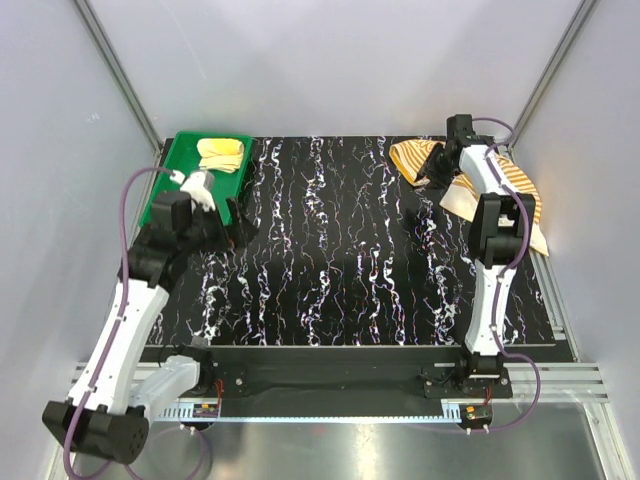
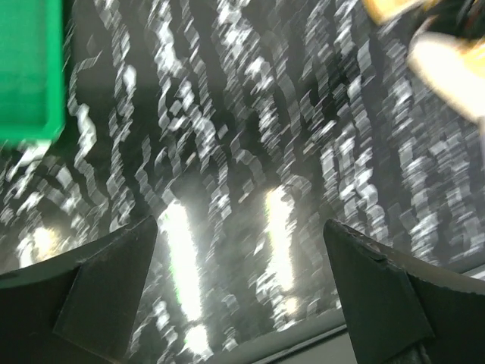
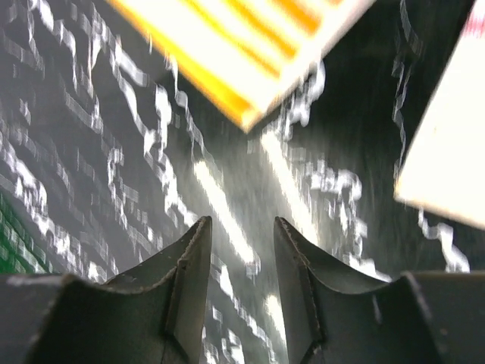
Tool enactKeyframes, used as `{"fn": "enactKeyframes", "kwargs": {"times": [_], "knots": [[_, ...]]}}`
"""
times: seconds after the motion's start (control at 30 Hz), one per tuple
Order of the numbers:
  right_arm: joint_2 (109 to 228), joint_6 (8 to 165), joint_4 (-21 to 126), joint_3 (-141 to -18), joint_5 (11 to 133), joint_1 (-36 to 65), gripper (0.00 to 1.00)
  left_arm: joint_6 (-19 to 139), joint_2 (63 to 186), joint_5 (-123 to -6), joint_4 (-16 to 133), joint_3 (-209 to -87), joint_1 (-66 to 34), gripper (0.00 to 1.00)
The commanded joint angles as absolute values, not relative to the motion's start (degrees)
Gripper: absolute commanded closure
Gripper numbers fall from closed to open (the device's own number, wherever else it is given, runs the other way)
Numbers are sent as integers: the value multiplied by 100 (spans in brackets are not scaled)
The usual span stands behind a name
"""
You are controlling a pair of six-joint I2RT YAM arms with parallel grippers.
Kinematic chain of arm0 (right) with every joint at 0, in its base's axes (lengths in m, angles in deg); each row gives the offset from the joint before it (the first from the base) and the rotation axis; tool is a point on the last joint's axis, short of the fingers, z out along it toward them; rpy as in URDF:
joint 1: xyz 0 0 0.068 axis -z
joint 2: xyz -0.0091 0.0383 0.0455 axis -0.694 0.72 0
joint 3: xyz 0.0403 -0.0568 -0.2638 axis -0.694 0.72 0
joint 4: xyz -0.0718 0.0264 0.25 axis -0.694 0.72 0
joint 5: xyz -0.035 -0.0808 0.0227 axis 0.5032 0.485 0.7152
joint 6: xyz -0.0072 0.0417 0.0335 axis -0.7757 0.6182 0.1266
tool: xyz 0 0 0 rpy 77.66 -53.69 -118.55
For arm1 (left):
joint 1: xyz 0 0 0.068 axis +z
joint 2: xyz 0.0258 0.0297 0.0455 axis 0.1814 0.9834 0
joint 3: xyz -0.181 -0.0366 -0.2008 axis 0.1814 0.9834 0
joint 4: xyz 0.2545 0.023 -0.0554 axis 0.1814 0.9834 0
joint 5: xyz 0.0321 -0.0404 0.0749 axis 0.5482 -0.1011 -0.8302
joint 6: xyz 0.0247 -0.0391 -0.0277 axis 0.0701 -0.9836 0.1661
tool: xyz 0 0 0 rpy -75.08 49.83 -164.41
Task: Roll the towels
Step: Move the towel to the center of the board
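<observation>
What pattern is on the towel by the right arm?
The towel has orange and cream stripes, clearest in the top view.

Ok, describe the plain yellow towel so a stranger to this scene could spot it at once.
Start at the black white-veined table and go to its far left corner, where a green tray sits. The pale yellow towel lies bunched inside that tray. It is plain, unlike the orange-striped towel spread at the far right corner.

walls [image 1: 330,60]: pale grey | struts [image 1: 118,75]: metal | table [image 1: 340,260]: black, white-veined, glossy
</observation>
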State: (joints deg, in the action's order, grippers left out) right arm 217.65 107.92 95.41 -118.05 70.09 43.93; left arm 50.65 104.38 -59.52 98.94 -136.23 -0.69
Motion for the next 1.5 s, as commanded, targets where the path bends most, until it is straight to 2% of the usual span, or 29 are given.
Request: {"fn": "enactKeyframes", "kwargs": {"times": [0.0, 0.23, 0.67, 0.7, 0.8, 0.83, 0.87, 0.97, 1.03, 1.47], "knots": [[22220, 11020, 9576, -12535, 7508, 4359, 56, 5613, 10052, -6386, 10042, -12935, -115, 1], [22871, 11205, 9427, -13344, 7904, 4359, 54, 5235, 9278, -6152, 9560, -11985, -115, 1], [23768, 11504, 9374, -14135, 7930, 4359, 52, 5358, 9382, -6106, 9514, -11984, -115, 1], [23820, 11504, 9392, -14258, 7930, 4359, 53, 5358, 9382, -6106, 9514, -11975, -115, 1], [23918, 11548, 9348, -14312, 7921, 4359, 65, 5358, 9409, -6106, 9505, -11975, -115, 1], [23909, 11566, 9296, -14294, 7913, 4368, 79, 5358, 9426, -6124, 9514, -11967, -115, 1], [23900, 11583, 9261, -14277, 7887, 4359, 84, 5349, 9435, -6124, 9505, -11967, -115, 1], [23865, 11618, 9190, -14198, 7737, 4368, 96, 5349, 9479, -6124, 9514, -11967, -115, 1], [23760, 11610, 9103, -14032, 7641, 4359, 100, 5349, 9497, -6133, 9514, -11975, -115, 1], [22231, 10899, 9567, -13916, 6815, 3789, 100, 5332, 9523, -6089, 9523, -11984, -115, 1]]}}
